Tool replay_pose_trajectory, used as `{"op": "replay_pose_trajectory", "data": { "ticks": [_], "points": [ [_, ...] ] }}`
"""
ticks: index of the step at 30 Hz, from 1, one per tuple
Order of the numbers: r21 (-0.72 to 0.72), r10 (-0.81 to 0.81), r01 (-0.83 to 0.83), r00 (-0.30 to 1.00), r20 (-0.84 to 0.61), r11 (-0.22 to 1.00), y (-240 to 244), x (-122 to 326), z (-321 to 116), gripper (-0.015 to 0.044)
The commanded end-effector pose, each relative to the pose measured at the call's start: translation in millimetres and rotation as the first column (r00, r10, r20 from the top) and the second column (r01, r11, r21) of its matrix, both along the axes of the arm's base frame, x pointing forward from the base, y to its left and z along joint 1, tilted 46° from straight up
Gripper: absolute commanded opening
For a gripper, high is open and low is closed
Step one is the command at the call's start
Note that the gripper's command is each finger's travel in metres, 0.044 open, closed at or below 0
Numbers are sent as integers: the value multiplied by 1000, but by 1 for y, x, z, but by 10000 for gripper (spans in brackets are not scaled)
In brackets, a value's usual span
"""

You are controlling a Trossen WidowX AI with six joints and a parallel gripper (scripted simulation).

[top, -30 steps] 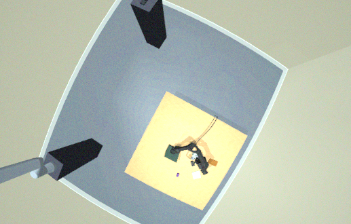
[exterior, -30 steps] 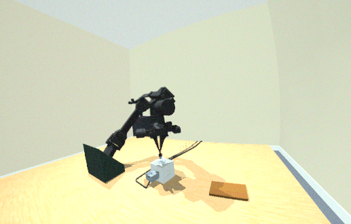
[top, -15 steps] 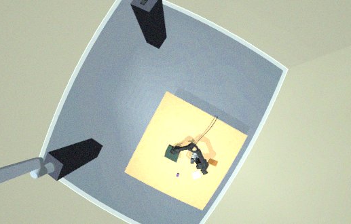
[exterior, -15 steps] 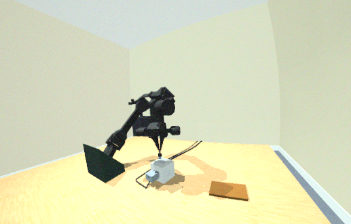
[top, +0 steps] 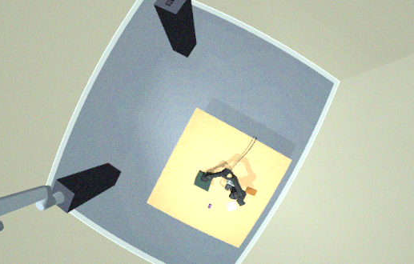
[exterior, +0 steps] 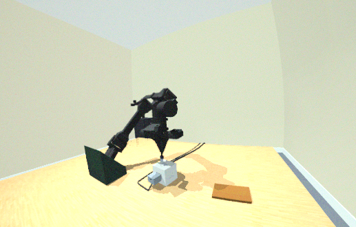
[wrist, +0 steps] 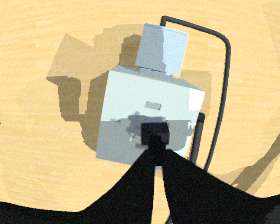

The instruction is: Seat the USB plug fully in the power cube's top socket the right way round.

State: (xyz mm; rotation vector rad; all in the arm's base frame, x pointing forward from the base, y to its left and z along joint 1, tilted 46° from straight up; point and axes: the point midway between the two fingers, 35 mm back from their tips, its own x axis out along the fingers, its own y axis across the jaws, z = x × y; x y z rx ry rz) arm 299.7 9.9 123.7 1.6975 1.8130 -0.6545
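The power cube [exterior: 165, 173] [wrist: 153, 91] is a white block standing on the table. My gripper [exterior: 162, 154] [wrist: 157, 157] points straight down over its top and is shut on the USB plug [exterior: 162, 157] [wrist: 155, 133], a small dark block at the fingertips. In the exterior view, a short light grey piece shows between the plug's dark body and the cube's top. The socket beneath is hidden by the plug and fingers, so the plug's depth and which way round it is cannot be told. A small slot [wrist: 153, 105] shows beside it on the cube's top.
A grey-blue adapter [exterior: 154, 177] [wrist: 162, 47] sits against the cube's side, with a black cable [wrist: 227, 75] looping around. An orange slab [top: 251, 191] [exterior: 232, 193], a white square [top: 231, 206], a small purple item [top: 210, 206] and a dark green wedge [top: 202, 184] [exterior: 95, 168] are on the table.
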Motion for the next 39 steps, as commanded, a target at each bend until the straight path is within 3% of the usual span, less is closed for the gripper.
{"op": "replay_pose_trajectory", "data": {
  "ticks": [1,7,39],
  "points": [
    [-8,-75,75,994,-77,997,0,0,0,0],
    [-22,-157,155,975,-160,988,0,0,0,0],
    [-5,-153,154,976,-157,988,3,0,-1,0]
  ]
}}
